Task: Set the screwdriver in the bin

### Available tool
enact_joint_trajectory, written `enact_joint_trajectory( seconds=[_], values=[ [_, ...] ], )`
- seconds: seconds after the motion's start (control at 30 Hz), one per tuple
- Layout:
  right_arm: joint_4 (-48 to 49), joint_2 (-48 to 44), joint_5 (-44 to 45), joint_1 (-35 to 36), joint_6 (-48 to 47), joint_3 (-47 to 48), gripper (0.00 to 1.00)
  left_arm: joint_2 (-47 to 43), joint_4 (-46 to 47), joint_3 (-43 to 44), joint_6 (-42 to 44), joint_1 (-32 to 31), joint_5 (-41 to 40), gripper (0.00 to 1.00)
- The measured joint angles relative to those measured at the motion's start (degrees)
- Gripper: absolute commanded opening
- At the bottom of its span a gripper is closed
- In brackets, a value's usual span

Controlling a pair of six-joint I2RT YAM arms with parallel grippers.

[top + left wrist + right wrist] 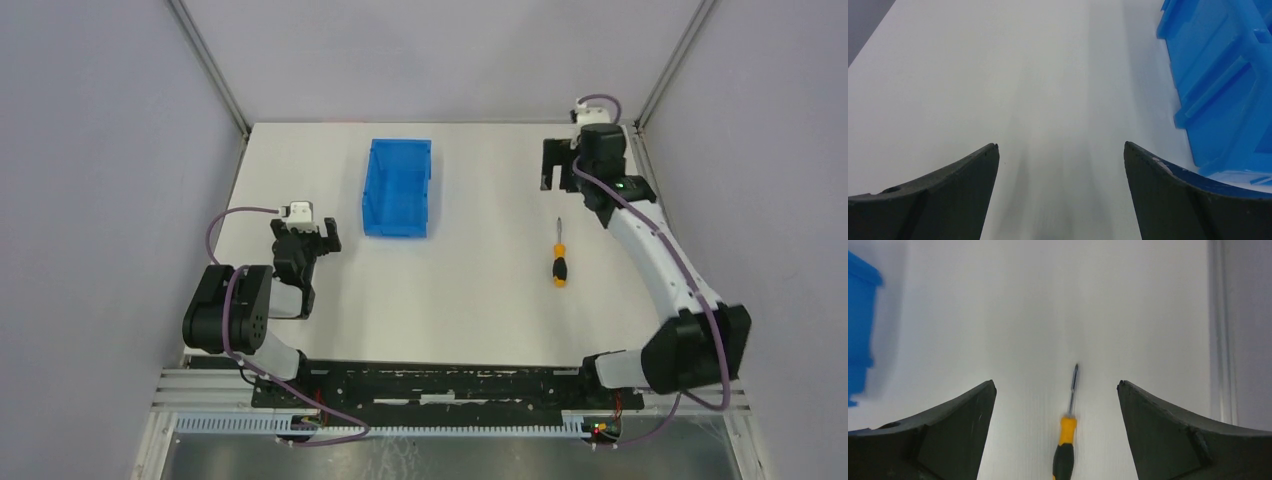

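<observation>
The big white surface (480,300) fills most of the top view, with grey walls (110,150) around it. 2 arms sit at its near edge. The right arm (650,250) is white and black, and it bends far out to the back right corner. The left arm (240,310) is folded up short on the left side, close to its base. The bin (399,188) is bright blue and stands on the surface, a bit left of the middle and toward the far side. Its long sides run from far to near, and its low front faces the arms. The left jaws are just left of the near end of the bin and do not touch it. In the left wrist view the 2 dark fingers (948,190) are spread wide with only bare surface between them, and the blue bin wall is close by on the right. The right jaws are spread wide too and hold nothing. The screwdriver (560,265) is the smallest thing here. It lies flat on the right half of the surface, outside the bin and well apart from it. Its orange and black handle points to the near edge and its thin grey tip points to the far side. In the right wrist view it lies on the surface in the gap between the 2 fingers (1168,430), and neither finger touches it.
</observation>
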Motion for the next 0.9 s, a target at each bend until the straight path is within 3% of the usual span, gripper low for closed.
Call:
enact_joint_trajectory(
  seconds=[0.13,0.27,0.33,0.43,0.47,0.67,0.9],
  values=[
    [-4.9,13.9,-0.1,-0.2,0.1,-4.8,0.94,0.0,0.0,0.0,0.0,0.0,0.0,1.00],
    [-7.3,19.7,-0.2,-0.8,0.5,-13.1,0.76,0.0,0.0,0.0,0.0,0.0,0.0,1.00],
    [-7.3,20.7,-0.8,-1.0,0.6,-15.7,0.59,0.0,0.0,0.0,0.0,0.0,0.0,1.00],
    [-5.8,21.4,-2.4,-1.3,1.2,-17.3,0.09,-0.1,0.0,0.0,0.0,0.0,0.0,1.00],
    [-5.5,21.4,-2.5,-1.4,1.2,-17.3,0.00,-0.1,0.0,0.0,0.0,0.0,0.0,1.00],
    [-11.5,21.4,-3.0,-2.0,1.0,-11.6,0.00,-0.1,0.0,0.0,0.0,0.0,0.0,1.00],
    [-23.2,21.0,-5.4,-2.2,0.4,15.6,0.00,-0.1,0.0,0.0,0.0,0.0,0.0,1.00]
  ],
)
